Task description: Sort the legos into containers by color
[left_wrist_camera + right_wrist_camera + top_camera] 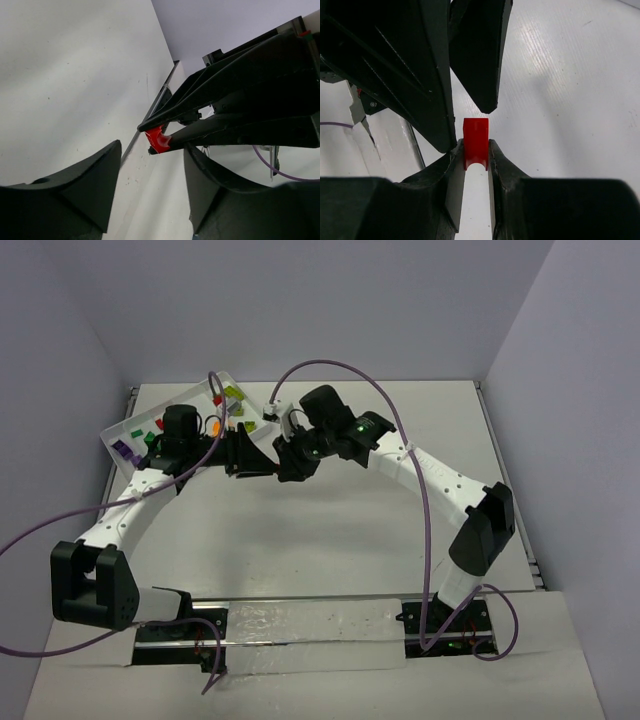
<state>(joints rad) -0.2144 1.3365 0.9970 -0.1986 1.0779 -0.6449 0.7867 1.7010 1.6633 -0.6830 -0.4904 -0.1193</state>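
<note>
Lego (475, 134) between right end effector (475, 147) fingers (tray (120, 430) behind, left)

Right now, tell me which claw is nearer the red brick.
Right. The right claw is shut on the red brick; the left claw stands open just short of it, not touching.

From above, the left arm's black wrist (180, 432) hides part of the flat white plastic tray (192, 392), and the small red plastic brick (475, 137) can only just be seen between the grippers.
</note>
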